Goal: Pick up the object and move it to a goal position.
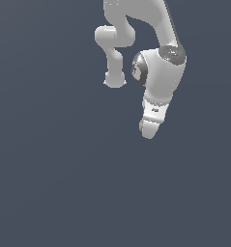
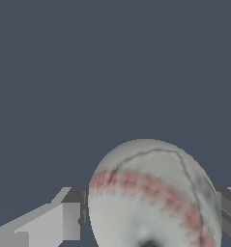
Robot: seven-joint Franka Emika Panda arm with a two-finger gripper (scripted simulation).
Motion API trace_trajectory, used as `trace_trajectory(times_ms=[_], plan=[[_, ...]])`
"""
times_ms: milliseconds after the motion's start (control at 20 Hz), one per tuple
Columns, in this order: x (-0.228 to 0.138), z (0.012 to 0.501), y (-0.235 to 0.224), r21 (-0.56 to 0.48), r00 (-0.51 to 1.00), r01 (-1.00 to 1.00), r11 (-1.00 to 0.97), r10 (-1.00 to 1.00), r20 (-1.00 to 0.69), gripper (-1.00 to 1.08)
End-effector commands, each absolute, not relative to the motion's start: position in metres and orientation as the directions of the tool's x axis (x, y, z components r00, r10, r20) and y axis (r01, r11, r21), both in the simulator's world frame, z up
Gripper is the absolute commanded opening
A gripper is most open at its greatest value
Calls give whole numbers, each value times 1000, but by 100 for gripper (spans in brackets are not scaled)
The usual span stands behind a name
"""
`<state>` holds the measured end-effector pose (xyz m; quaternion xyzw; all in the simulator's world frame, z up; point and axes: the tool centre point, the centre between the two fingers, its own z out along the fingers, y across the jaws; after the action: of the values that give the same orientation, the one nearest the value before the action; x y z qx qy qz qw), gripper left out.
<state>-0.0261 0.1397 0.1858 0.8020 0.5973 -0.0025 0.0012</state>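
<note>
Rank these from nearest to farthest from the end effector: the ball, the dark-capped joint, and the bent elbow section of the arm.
1. ball: right between the fingers of the end effector in the wrist view; partly hidden in the exterior view.
2. dark-capped joint: just above the end effector in the exterior view.
3. bent elbow section: farther up the arm, toward the exterior view's upper left.

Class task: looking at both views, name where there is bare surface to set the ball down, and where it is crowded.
In the exterior view, the dark surface is bare on that view's left and below the arm. The upper middle is crowded by the arm's links. In the wrist view, the ball fills the space between the claw fingers; beyond it the surface looks bare.
</note>
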Motion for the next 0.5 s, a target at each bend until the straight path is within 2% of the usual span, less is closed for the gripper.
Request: trace_trajectory(times_ms=[0,450], plan=[[-40,209,150,1,286,958,-286,958,-6,-100],[-89,291,187,1,285,958,-285,958,-4,-100]])
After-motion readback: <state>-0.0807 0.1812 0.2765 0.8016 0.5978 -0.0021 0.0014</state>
